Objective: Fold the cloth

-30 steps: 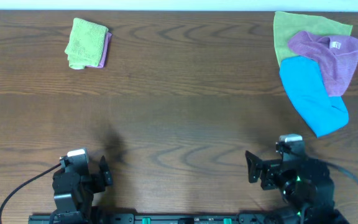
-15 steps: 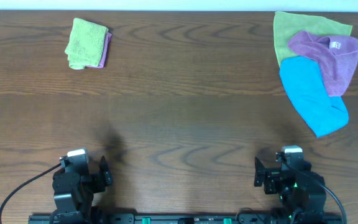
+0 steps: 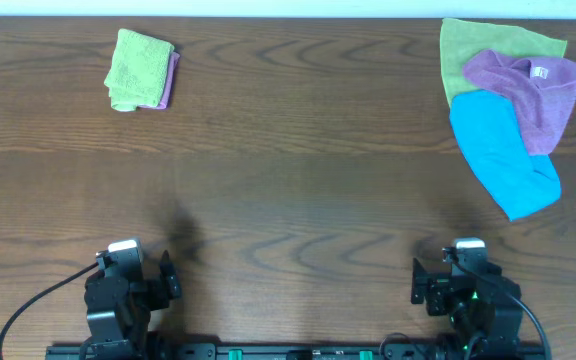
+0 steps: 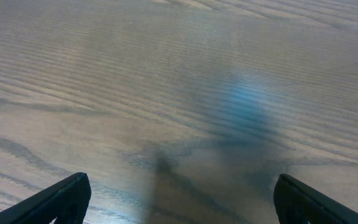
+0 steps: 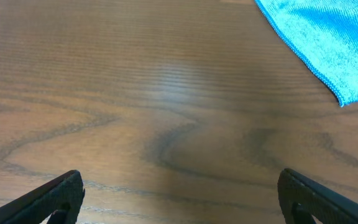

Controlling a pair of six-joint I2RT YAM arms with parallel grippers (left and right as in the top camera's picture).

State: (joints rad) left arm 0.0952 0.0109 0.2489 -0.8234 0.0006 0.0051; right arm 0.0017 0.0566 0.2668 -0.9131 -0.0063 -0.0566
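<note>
Both jaws: spread wide, empty, parked at the near edge of the bench; nothing needs holding.
Right side: blue cloth lies ahead, untouched.
Far left: the cloth sits folded atop a purple cloth; task seems finished.

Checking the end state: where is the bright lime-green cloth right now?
In the overhead view the lime-green cloth lies folded at the far edge of the table on the robot's left, stacked on a folded purple cloth.
</note>
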